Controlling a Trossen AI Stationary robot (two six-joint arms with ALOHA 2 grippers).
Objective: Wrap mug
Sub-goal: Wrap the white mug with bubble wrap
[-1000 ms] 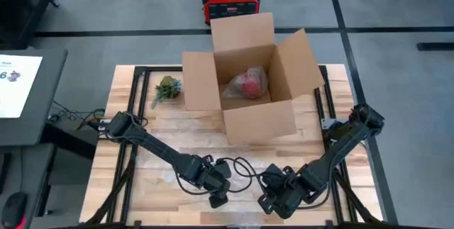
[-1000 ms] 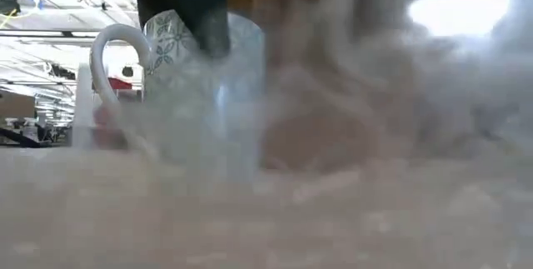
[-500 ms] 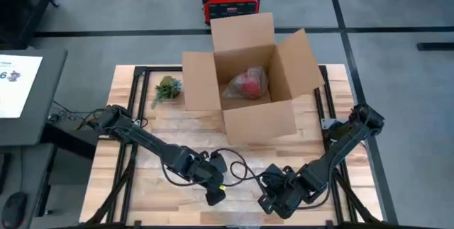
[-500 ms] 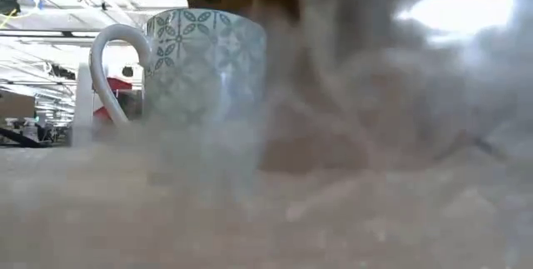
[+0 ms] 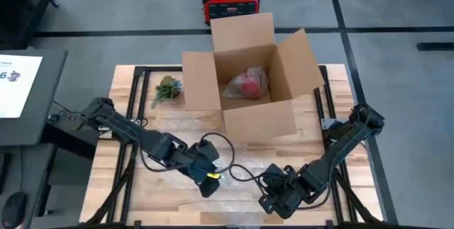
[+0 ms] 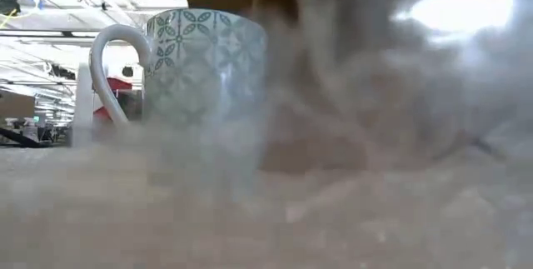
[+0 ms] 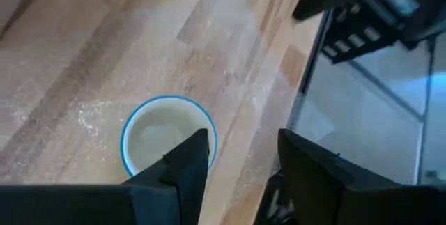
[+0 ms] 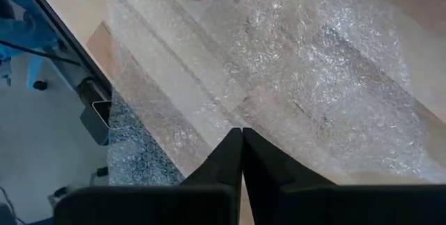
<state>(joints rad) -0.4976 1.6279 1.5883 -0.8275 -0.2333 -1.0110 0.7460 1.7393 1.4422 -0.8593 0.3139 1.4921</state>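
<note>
One white-handled mug (image 6: 200,69) (teal petal pattern), upright.

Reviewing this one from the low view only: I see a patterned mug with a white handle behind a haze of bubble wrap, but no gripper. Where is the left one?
Observer: The left gripper hangs above the mug, fingers open, touching nothing.
Operator: Anything inside the mug?
Observer: No. The left wrist view looks straight into it, and it is empty.
Operator: And the right arm?
Observer: The right gripper is shut, low over the bubble wrap beside the mug. I cannot tell whether it pinches the sheet.
</note>
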